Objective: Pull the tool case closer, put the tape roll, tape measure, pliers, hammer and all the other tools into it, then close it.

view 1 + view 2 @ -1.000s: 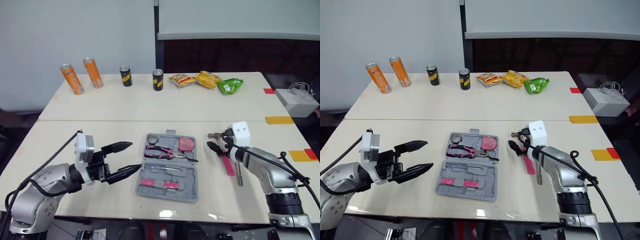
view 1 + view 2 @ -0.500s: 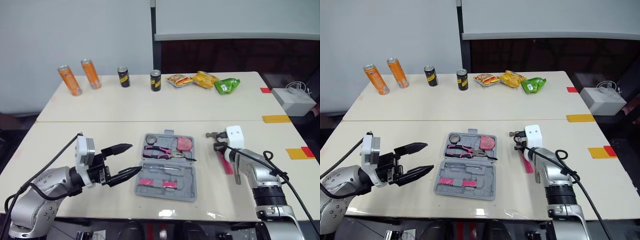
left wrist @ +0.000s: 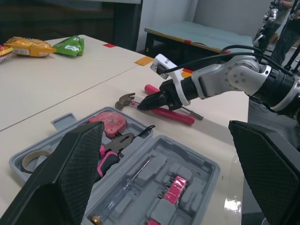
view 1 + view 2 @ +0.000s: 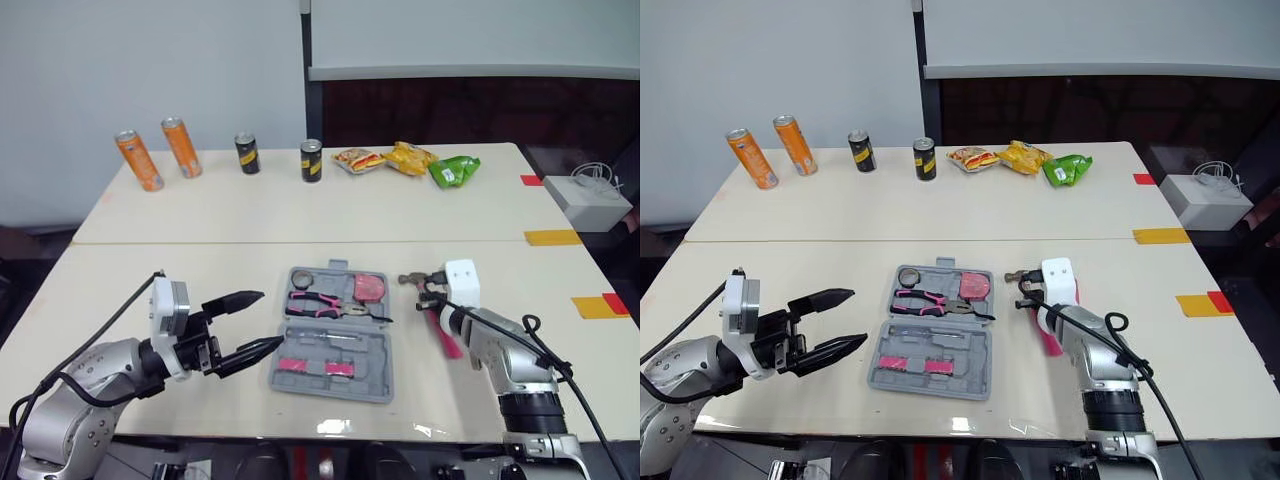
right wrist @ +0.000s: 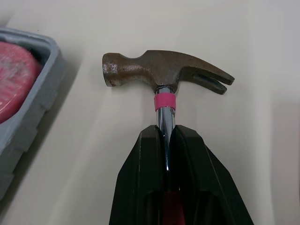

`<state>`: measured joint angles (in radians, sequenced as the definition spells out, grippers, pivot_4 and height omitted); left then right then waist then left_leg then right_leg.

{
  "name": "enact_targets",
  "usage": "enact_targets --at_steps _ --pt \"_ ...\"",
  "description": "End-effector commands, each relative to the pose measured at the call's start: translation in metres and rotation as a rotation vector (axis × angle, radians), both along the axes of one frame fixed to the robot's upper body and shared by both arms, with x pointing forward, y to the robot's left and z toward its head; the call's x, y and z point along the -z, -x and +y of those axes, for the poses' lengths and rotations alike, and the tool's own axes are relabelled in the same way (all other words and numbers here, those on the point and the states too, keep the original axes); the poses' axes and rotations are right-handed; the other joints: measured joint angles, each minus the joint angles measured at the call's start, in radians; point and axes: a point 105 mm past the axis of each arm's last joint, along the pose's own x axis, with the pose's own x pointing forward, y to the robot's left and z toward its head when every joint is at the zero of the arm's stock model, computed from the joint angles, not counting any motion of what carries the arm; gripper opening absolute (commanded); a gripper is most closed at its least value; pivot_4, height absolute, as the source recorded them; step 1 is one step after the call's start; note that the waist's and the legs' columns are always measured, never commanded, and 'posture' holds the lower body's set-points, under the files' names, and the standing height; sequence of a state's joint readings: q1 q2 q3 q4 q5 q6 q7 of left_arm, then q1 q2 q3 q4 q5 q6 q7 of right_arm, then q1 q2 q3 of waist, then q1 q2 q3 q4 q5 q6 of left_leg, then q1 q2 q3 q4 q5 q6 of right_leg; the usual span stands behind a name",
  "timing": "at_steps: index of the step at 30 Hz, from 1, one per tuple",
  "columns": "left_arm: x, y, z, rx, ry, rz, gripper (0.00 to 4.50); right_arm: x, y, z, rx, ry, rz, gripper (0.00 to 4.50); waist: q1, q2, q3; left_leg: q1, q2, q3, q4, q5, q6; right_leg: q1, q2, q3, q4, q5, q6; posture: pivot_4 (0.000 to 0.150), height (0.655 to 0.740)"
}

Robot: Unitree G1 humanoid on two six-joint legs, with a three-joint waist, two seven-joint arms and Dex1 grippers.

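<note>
The grey tool case (image 4: 378,352) lies open and flat on the front surface. Its far compartments hold the tape roll (image 4: 303,278), pink-handled pliers (image 4: 325,304) and red tape measure (image 4: 370,288). A screwdriver (image 4: 335,337) and pink bits (image 4: 296,364) lie nearer. The pink-handled hammer (image 4: 446,334) lies just right of the case, its steel neck clamped in the right tool (image 5: 164,133).

**Robot test lab, staged for trials**

Two plain tabletops (image 4: 200,215) are pushed together before bare wall panels (image 4: 150,60). Drink cans (image 4: 182,147) and snack bags (image 4: 415,158) are lined up along the far edge. Coloured tape marks (image 4: 552,238) are stuck at the right edge, where a cabled white box (image 4: 598,200) is set alongside.
</note>
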<state>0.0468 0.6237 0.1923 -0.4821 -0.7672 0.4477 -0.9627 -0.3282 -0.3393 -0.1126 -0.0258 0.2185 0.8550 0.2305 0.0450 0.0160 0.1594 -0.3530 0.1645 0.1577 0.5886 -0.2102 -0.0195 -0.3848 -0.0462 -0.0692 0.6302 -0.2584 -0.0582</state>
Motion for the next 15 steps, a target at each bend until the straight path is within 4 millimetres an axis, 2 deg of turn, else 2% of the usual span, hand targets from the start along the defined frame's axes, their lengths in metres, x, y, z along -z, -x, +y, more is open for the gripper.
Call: enact_targets --at_steps 1,10,15 --pt "-0.006 0.005 -0.002 0.015 0.000 -0.037 4.50 -0.026 0.008 -0.002 0.021 -0.011 -0.079 0.00 0.002 0.000 0.000 0.000 0.000 0.000 0.000 0.000 0.000 0.000 0.000 0.000 0.000 0.000 0.000 0.150 0.7400" --pt "0.000 0.007 0.002 0.019 -0.007 -0.017 4.50 -0.029 0.051 0.007 0.051 -0.046 -0.058 0.00 0.002 0.000 0.000 0.002 0.000 0.004 -0.002 0.000 -0.002 -0.001 0.001 0.005 0.000 0.000 0.000 0.150 0.7400" --pt "0.004 0.008 0.004 0.021 -0.012 -0.006 4.50 -0.026 0.073 0.012 0.073 -0.066 -0.039 0.00 0.003 0.000 0.000 0.003 0.000 0.006 -0.004 0.001 -0.009 -0.002 0.001 0.007 -0.001 0.000 0.001 0.150 0.7400"
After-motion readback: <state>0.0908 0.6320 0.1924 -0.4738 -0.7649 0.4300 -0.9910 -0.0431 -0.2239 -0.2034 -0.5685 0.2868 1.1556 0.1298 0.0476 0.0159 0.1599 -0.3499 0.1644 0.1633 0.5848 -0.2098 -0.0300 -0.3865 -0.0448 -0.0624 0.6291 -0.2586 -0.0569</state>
